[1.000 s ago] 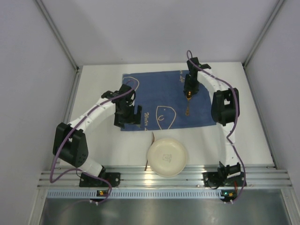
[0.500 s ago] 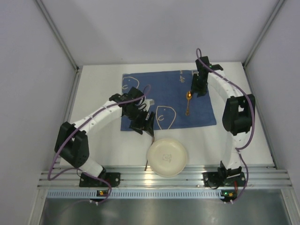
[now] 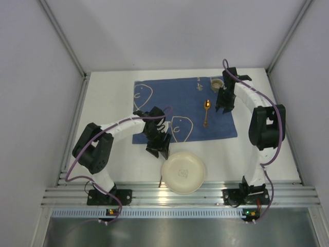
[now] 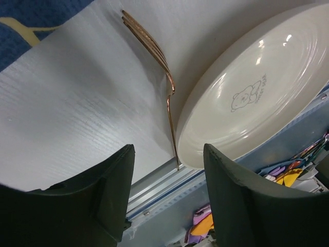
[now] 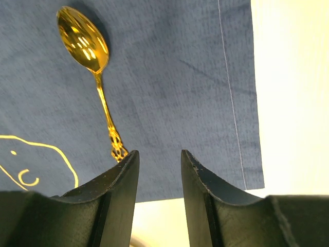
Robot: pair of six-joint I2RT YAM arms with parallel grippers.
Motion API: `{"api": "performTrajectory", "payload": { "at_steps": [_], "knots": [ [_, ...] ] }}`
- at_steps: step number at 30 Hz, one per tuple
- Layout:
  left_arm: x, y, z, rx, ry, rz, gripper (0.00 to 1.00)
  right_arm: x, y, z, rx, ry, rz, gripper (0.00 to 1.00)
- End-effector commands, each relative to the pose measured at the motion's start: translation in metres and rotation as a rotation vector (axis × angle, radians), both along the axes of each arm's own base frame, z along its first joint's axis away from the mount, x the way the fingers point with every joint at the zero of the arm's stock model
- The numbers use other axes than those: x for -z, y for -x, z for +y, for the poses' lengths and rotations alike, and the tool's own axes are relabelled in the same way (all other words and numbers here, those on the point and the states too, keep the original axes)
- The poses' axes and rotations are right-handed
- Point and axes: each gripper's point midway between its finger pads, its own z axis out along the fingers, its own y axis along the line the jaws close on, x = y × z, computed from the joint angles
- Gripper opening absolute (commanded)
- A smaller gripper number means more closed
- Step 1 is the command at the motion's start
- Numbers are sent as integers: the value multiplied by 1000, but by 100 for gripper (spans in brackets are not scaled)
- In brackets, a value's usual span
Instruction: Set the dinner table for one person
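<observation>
A cream plate (image 3: 183,172) with a bear print sits on the white dinner table (image 3: 108,159) at its near edge. A rose-gold fork (image 4: 167,87) lies on the table along the plate's left rim (image 4: 205,103). A gold spoon (image 3: 205,112) lies on the blue cloth (image 3: 180,100). My left gripper (image 3: 159,146) is open and empty, just above the fork and plate; the wrist view (image 4: 168,154) shows both beyond its jaws. My right gripper (image 3: 224,103) is open and empty over the cloth, right of the spoon (image 5: 90,56).
A small cup (image 3: 217,83) stands at the cloth's far right corner, behind my right gripper. The ribbed aluminium rail (image 3: 180,198) runs along the near edge, just under the plate. Grey walls close in the table on three sides.
My right gripper moved right, away from the spoon on the cloth, uncovering the cup. My left gripper moved off the cloth's near left corner toward the fork and plate.
</observation>
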Motion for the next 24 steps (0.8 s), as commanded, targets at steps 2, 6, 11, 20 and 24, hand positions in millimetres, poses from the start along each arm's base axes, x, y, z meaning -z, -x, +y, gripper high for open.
{"api": "performTrajectory", "payload": {
  "at_steps": [2,6,11,20,24],
  "knots": [
    [-3,-5,-20,21,73,-24,57,-21,7,-11,5,-3,-35,38],
    [5,3,-24,53,72,25,56,-15,8,-15,11,0,-21,38],
    [14,11,-25,84,39,52,52,-7,9,-9,0,-33,2,38],
    [20,9,-21,89,-5,56,0,6,17,-14,0,-25,35,36],
    [14,5,-19,84,-32,36,0,11,20,-17,5,-29,39,36]
  ]
}}
